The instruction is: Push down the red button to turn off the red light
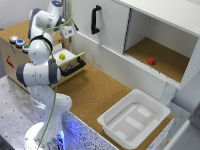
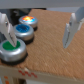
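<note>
The red button (image 1: 13,38) is the far one of three in a row on top of the wooden box (image 1: 10,55) at the exterior view's left. In the wrist view its red-orange cap (image 2: 28,20) glows, lit. The blue button (image 2: 24,31) and the green button (image 2: 11,48) sit beside it in the same row. My gripper (image 2: 38,30) is open and empty, raised above the box top. One finger (image 2: 6,30) hangs over the buttons' side and the other (image 2: 70,30) over bare cork. In the exterior view the hand (image 1: 66,31) is to the right of the buttons.
An open drawer (image 1: 70,62) with a black handle holds a yellow object (image 1: 62,56). A white cabinet (image 1: 150,30) has an open compartment holding a small red cube (image 1: 151,61). A white tray (image 1: 134,117) stands on the cork table at the exterior view's right.
</note>
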### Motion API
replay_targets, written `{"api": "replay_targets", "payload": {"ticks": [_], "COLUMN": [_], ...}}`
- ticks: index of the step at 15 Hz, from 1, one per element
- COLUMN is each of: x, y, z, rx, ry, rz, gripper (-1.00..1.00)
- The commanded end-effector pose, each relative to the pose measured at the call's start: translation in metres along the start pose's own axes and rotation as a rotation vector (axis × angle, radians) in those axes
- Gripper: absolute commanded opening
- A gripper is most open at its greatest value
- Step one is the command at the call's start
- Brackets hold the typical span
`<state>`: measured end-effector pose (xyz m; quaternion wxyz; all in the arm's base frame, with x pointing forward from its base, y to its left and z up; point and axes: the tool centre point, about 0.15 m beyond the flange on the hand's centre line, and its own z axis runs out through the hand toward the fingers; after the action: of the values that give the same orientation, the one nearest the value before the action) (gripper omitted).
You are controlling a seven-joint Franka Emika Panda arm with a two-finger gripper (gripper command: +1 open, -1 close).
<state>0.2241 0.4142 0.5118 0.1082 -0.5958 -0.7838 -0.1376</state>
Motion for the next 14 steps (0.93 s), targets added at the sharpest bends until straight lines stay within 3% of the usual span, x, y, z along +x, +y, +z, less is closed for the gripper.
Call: {"api": "replay_targets", "payload": {"ticks": [1, 4, 14], "x": [0.090, 0.116, 0.116], "y": [-0.013, -0.008, -0.008], "z": [0.035, 0.043, 0.043], "rx": [0.081, 0.040, 0.040], "ry": [-0.162, -0.180, -0.180], "rz": [-0.155, -0.177, -0.177], "gripper": [1.00, 1.00, 1.00]}}
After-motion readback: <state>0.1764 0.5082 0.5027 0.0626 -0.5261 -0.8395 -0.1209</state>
